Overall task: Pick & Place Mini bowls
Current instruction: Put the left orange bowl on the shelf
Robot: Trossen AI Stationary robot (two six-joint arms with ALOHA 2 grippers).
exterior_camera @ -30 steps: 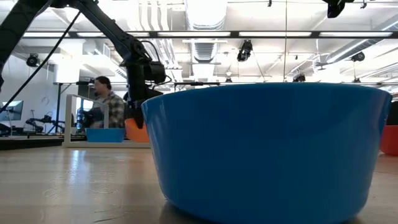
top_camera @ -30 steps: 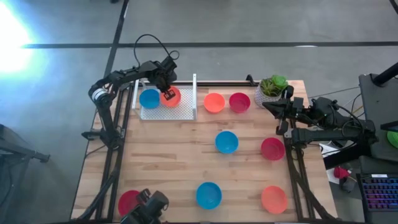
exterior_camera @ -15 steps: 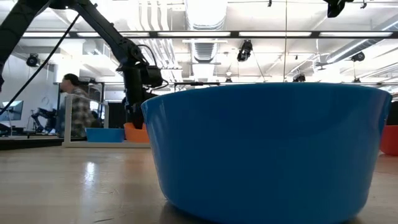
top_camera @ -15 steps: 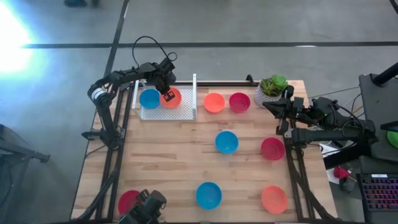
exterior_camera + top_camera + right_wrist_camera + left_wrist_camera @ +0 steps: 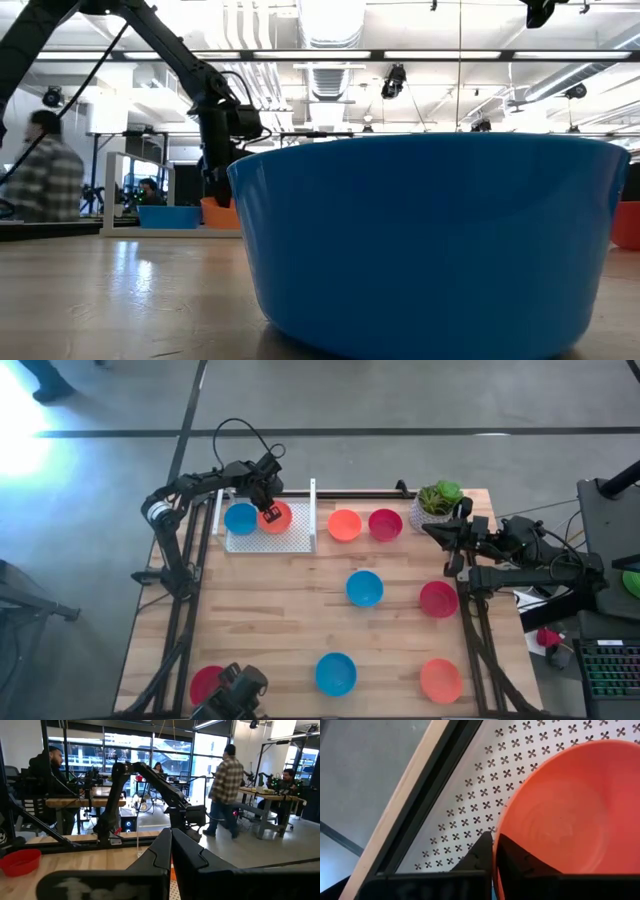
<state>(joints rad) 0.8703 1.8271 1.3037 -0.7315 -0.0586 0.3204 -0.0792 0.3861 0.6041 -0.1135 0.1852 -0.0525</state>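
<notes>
Left gripper [image 5: 268, 512] now lower than a moment ago — its fingers pinch the rim of the small orange plastic bowl [image 5: 275, 517], resting on the white perforated tray [image 5: 290, 540] — release appears imminent.

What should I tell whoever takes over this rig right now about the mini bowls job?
Left gripper: pinching the rim of an orange bowl resting on the perforated tray, beside a blue bowl.
Right gripper: shut, empty, parked at the table's right edge by the plant pot.
Done: two bowls in the tray.
Left: seven bowls on the table, three red, two orange, two blue.
</notes>
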